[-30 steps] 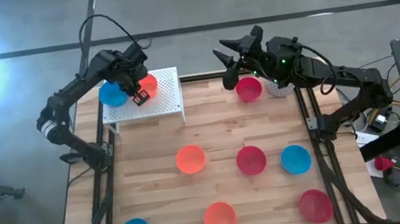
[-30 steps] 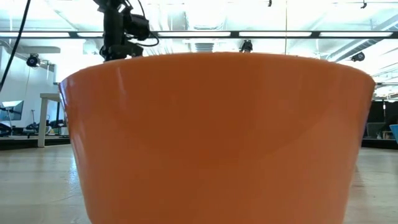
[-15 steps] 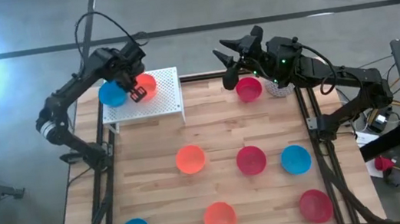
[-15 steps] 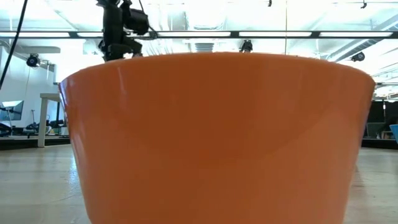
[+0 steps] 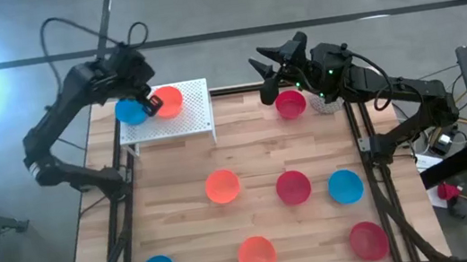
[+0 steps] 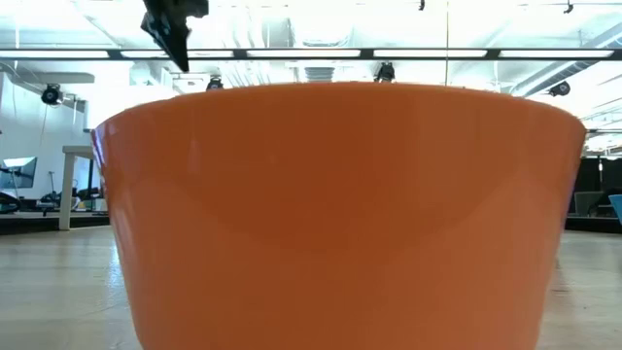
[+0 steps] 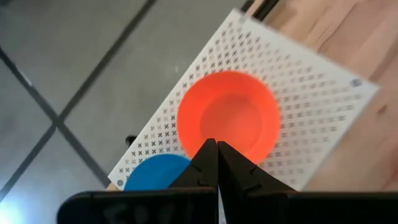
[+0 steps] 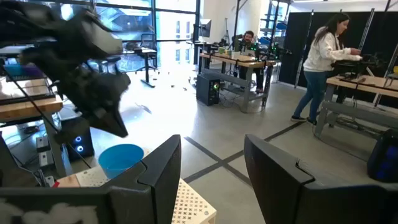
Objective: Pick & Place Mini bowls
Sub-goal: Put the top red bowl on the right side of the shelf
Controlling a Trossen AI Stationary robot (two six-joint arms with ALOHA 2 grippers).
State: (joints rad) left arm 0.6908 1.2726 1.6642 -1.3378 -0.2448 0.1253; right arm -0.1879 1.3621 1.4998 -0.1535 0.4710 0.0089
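The left pincer (image 5: 148, 105), closed and empty, hangs above the orange bowl (image 5: 167, 101) and blue bowl (image 5: 131, 111) on the white rack (image 5: 191, 118), upper left. The right pincer (image 5: 262, 60) is partly open, upper centre.

L hand (image 5: 150, 105) raised, fingers pressed together; R hand (image 5: 263, 65) apart, fingers partly open.
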